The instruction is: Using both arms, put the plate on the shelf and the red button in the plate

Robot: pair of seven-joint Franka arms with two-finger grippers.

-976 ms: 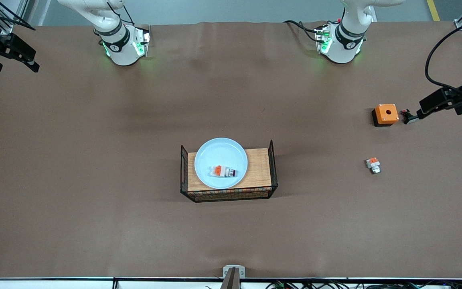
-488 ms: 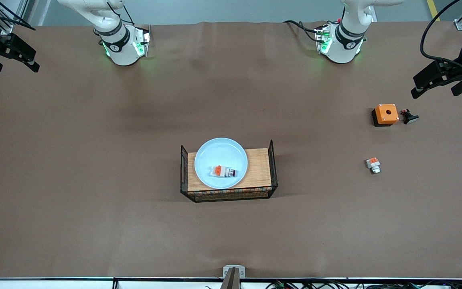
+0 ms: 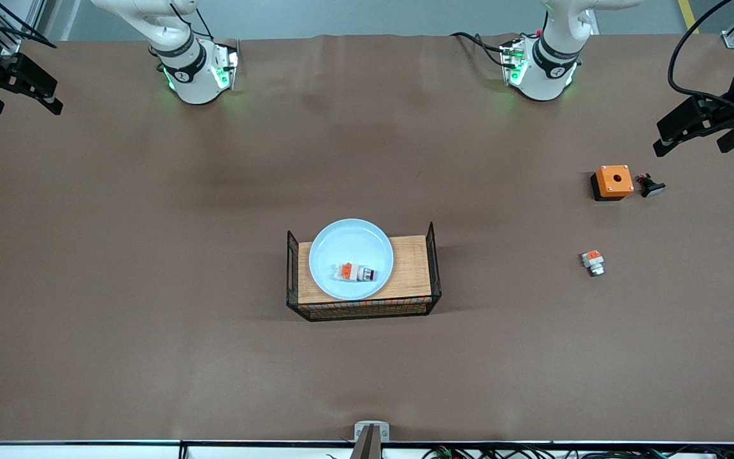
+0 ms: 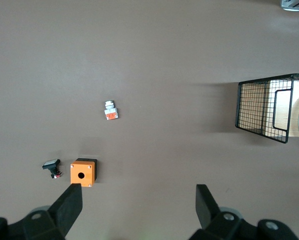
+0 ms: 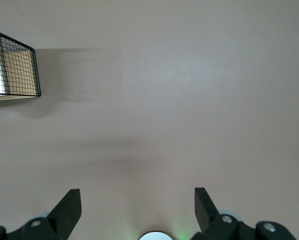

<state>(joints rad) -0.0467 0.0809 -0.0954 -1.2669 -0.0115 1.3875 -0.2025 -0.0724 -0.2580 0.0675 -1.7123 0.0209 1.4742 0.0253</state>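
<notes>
Front view: the pale blue plate (image 3: 351,259) sits on the wooden tray (image 3: 413,271) inside the black wire basket (image 3: 432,268) at the middle of the surface (image 3: 150,287), and the red button (image 3: 355,273) lies in the plate. Judging from this, both placements look done and the task seems at its end, so no further grasp appears called for beyond keeping the arms clear. The left gripper (image 3: 692,131) hangs over the surface's edge at the left arm's end, fingers spread wide and empty. The right gripper (image 3: 13,86) hangs over the edge at the right arm's end, also wide and empty. An orange box with a hole (image 3: 613,182), a small black part (image 3: 650,186) just beside it, and a white-and-orange block (image 3: 592,262) lie toward the left arm's end.

Left wrist view: the left gripper's fingers (image 4: 69,205) stand far apart, touching nothing, above the orange box, the black part and the white-and-orange block; the basket shows at the frame's edge.

Right wrist view: the right gripper's fingers (image 5: 69,207) stand far apart over bare surface, holding nothing; a corner of the basket shows.
</notes>
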